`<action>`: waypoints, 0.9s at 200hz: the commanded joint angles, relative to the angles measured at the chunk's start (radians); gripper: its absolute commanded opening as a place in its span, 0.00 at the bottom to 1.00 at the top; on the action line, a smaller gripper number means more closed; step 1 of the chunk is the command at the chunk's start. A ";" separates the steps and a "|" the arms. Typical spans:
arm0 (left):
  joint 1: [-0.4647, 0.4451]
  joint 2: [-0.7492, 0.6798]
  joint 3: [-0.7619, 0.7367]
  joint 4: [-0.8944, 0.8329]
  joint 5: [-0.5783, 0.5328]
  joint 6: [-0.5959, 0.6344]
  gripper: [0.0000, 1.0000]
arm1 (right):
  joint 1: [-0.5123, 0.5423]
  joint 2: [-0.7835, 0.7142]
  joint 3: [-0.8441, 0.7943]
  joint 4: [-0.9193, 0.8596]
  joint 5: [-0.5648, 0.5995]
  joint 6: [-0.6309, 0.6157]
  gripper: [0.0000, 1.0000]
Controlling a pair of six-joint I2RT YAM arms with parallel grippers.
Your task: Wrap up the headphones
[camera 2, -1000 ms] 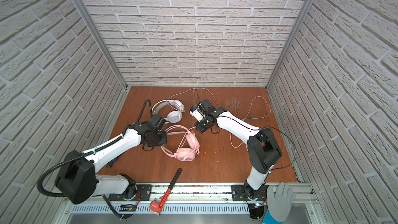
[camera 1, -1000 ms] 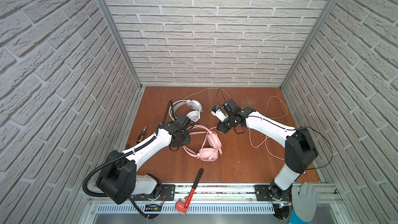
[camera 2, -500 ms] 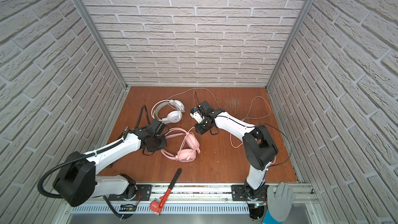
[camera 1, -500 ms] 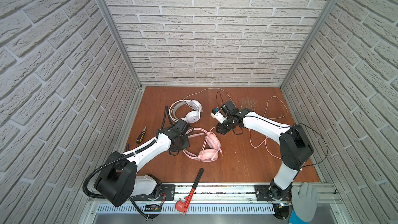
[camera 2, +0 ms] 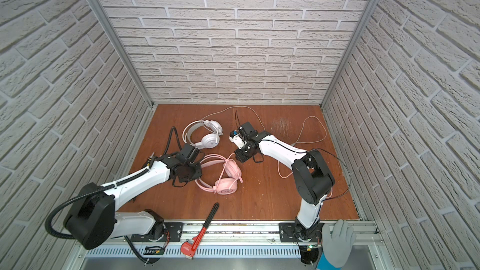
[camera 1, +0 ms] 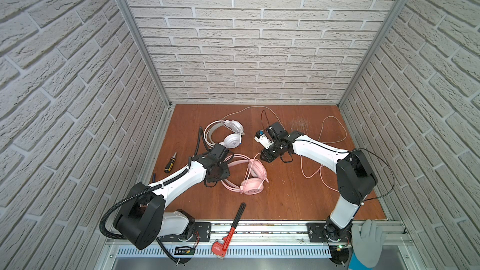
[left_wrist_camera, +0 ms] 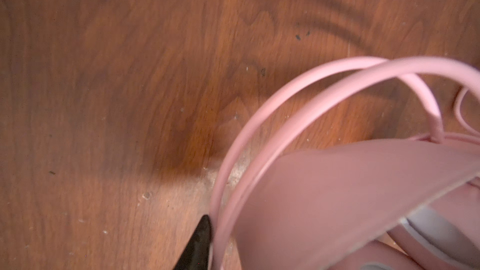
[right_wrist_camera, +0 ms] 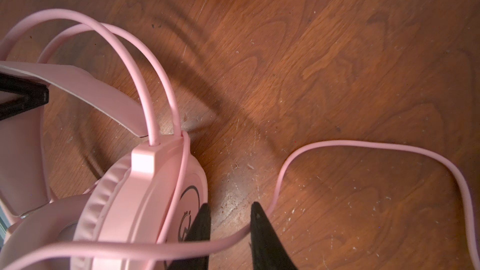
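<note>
Left gripper (camera 1: 222,164) has shifted nearer on the pink headset (camera 1: 255,171), grip unclear; right gripper (right_wrist_camera: 230,219), part-open, straddles its cable (right_wrist_camera: 363,146) — unpinched, it could slip.

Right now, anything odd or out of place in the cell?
Yes. A red pipe wrench lies askew across the table's front edge, head over the metal rail. An empty glove rests on that rail by the right arm's base. A screwdriver sits near the left wall.

I drew the left gripper (camera 1: 226,162) back beside the pink headset (camera 1: 256,171), edged the right gripper (right_wrist_camera: 230,209) slightly nearer it.
</note>
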 commanded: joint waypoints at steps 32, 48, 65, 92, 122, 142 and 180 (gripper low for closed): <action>-0.004 -0.008 -0.033 0.018 0.004 0.010 0.42 | -0.005 0.002 -0.019 0.027 -0.018 0.006 0.29; -0.004 0.002 -0.035 0.017 0.003 0.017 0.44 | -0.006 0.002 -0.019 0.027 -0.019 0.005 0.29; -0.003 0.019 -0.038 0.021 0.008 0.022 0.50 | -0.005 0.003 -0.018 0.027 -0.023 0.005 0.29; -0.004 0.041 -0.042 0.031 0.015 0.028 0.57 | -0.005 0.000 -0.019 0.026 -0.023 0.005 0.29; -0.003 0.055 -0.031 0.010 0.005 0.050 0.63 | -0.005 0.003 -0.018 0.026 -0.028 0.003 0.29; -0.001 0.062 -0.015 -0.017 -0.014 0.072 0.67 | -0.006 0.006 -0.016 0.026 -0.030 0.003 0.29; 0.022 0.102 0.024 -0.021 -0.013 0.143 0.68 | -0.005 0.008 -0.016 0.027 -0.037 0.006 0.29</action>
